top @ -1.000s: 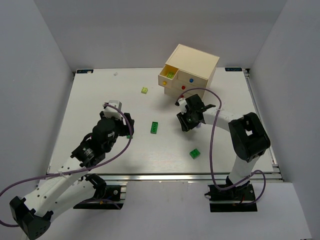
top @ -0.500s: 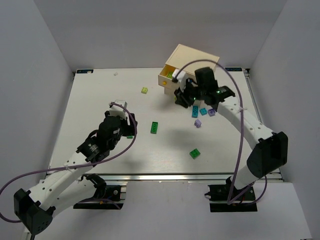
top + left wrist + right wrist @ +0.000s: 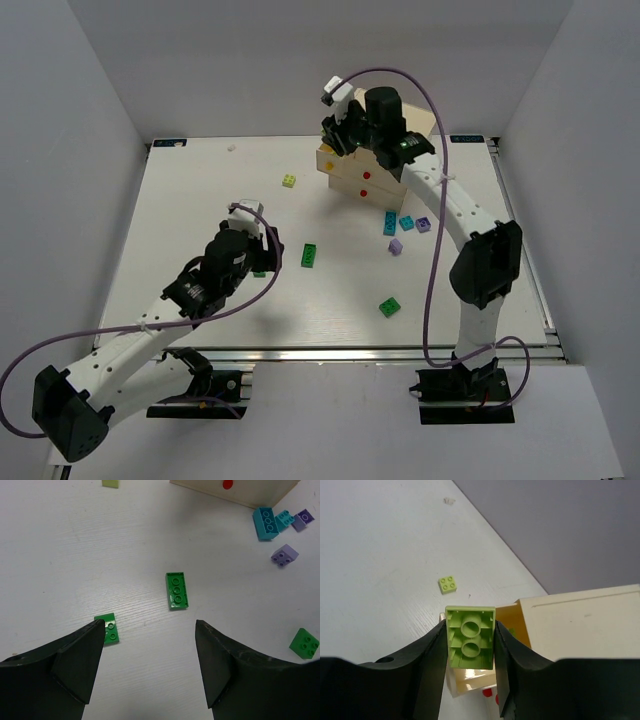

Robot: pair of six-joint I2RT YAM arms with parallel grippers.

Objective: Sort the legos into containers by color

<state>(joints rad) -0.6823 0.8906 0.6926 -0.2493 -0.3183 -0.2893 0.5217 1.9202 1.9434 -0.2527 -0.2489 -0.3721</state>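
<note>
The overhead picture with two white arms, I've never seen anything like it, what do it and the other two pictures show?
Two robot arms are bolted to the near edge of a white table, each ending in a two-finger gripper. The overhead picture comes from a fixed camera above and behind them. The other two come from cameras on the wrists; the dark shapes at the bottom are each arm's own fingers. The left gripper is open and empty near green bricks; teal bricks and lilac bricks lie further off. The right gripper pinches a lime-yellow brick at a small cream chest of drawers.
</note>
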